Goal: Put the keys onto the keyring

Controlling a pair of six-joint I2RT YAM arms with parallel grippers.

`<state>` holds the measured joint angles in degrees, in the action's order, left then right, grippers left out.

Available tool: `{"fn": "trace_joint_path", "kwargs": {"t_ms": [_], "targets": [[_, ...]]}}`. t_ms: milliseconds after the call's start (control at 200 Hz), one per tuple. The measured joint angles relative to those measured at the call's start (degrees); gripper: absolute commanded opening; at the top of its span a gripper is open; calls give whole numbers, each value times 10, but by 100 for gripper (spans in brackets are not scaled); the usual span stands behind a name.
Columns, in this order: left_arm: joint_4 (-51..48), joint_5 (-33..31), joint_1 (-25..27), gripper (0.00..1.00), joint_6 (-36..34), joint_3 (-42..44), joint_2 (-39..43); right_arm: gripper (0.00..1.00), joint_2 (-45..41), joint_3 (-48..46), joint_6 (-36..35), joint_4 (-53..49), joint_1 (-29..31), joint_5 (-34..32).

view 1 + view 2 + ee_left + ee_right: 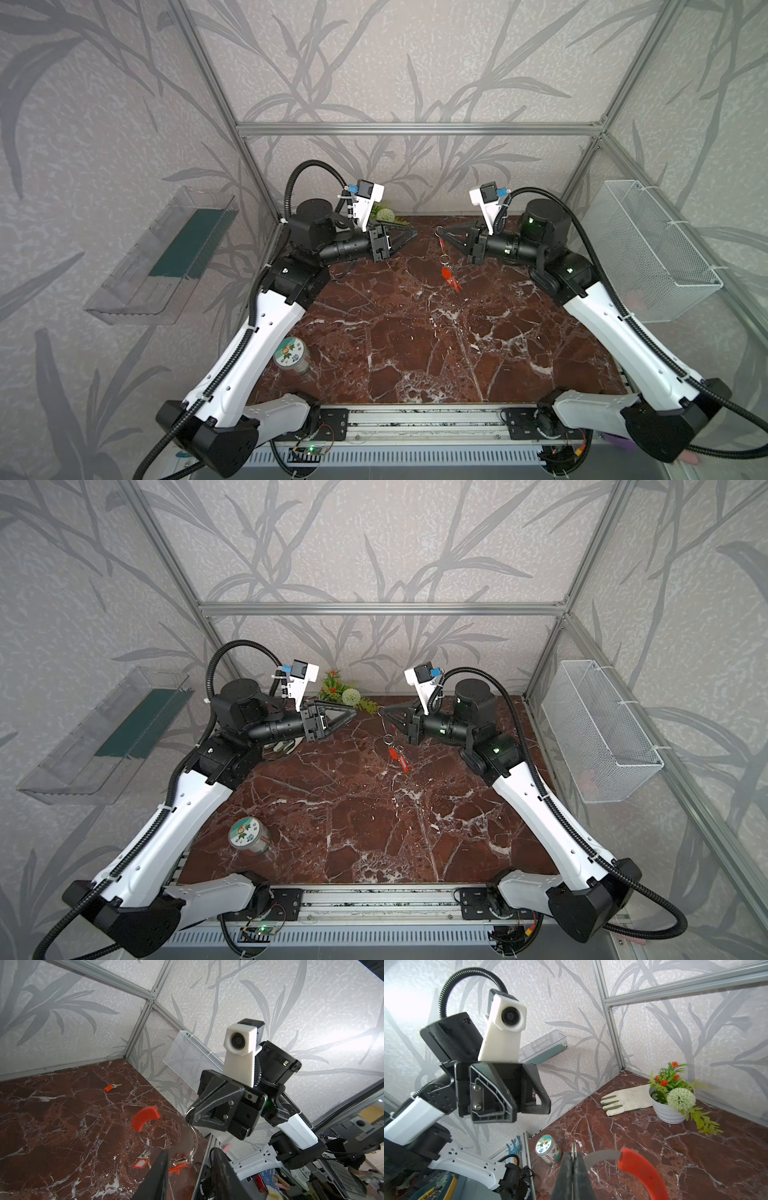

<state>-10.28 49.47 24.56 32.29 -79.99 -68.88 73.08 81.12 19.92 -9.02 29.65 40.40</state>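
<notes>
My right gripper [439,233] is shut on the thin grey hoop of the keyring [192,1136] and holds it up over the back of the marble table. The hoop's red sleeve [641,1169] curves away from the shut jaws. Red-tagged keys [451,279] dangle from the hoop's low end, above the table. In the left wrist view one more key [110,1087] lies loose on the table near the back corner. My left gripper [409,235] points at the right one across a small gap, its fingers [160,1174] apart with nothing between them.
A green-lidded tin [292,353] stands front left by the left arm. A white flower pot [668,1109] and a pale glove [627,1101] sit at the back. A wire basket [656,253] hangs on the right wall, a clear shelf [166,253] on the left.
</notes>
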Motion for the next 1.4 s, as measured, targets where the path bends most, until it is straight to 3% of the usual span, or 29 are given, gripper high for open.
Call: {"fn": "trace_joint_path", "kwargs": {"t_ms": [190,420,880,1060,1110,1295,1345,1400], "targets": [[1,7,11,26,-7,0,-7,0,14,5,21,10,0,52],[3,13,13,25,-7,0,-22,0,26,5,37,17,0,82],[22,40,27,15,-2,0,-44,0,26,5,51,33,-1,97],[30,42,28,7,5,0,-45,0,26,5,52,37,-2,103],[31,42,28,0,7,0,-45,0,26,5,53,39,-3,105],[36,44,28,0,9,0,-45,0,26,5,54,43,-3,108],[36,44,28,0,9,0,-45,12,26,5,55,43,-4,108],[39,44,29,0,9,0,-45,16,26,4,56,45,-4,107]]}}
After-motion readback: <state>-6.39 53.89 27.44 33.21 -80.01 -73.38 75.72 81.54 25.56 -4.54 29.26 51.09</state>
